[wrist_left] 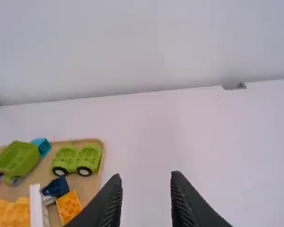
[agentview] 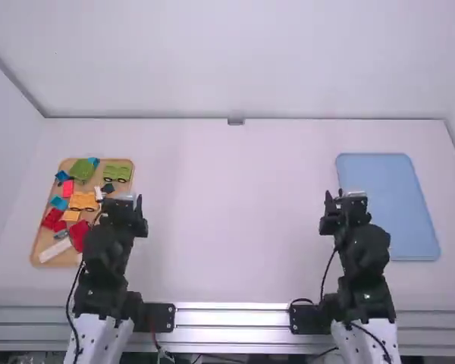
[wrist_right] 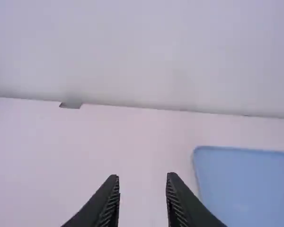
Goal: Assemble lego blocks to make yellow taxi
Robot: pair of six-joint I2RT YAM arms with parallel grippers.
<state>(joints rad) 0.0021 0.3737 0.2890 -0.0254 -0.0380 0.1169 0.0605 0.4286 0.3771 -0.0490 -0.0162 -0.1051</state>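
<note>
Item: yellow wheeled block [agentview: 83,201], on the wooden tray [agentview: 39,241], left of the left pincer [agentview: 125,203] and apart from it.
Item: small yellow block [wrist_left: 68,205], on the same tray, nearer that pincer, beside a white block [wrist_left: 38,203] and a dark blue block [wrist_left: 57,187].
Item: left pincer [wrist_left: 146,177], fingers partly open, a gap between them.
Item: right pincer [agentview: 346,202], far to the right of the yellow blocks; fingers likewise partly open, nothing between them.

Obscured: the near right part of the wooden tray, behind the left arm [agentview: 102,254]. In the left wrist view, the yellow wheeled block is cut off at the edge, its wheels out of sight. Small pieces around the red block [agentview: 77,233] are hard to make out.

Container, wooden: tray with rounded corners, left of the left pincer, crowded with loose pieces. Contents include a green wheeled block [wrist_left: 78,160], a green open-topped piece [wrist_left: 16,158], light blue pieces, red pieces, a long white piece [agentview: 54,250], and the yellow blocks.
Container, blue: shallow tray [agentview: 387,201], on the counter [agentview: 227,227], beyond and to the right of the right pincer; partly cut off in the right wrist view.
</note>
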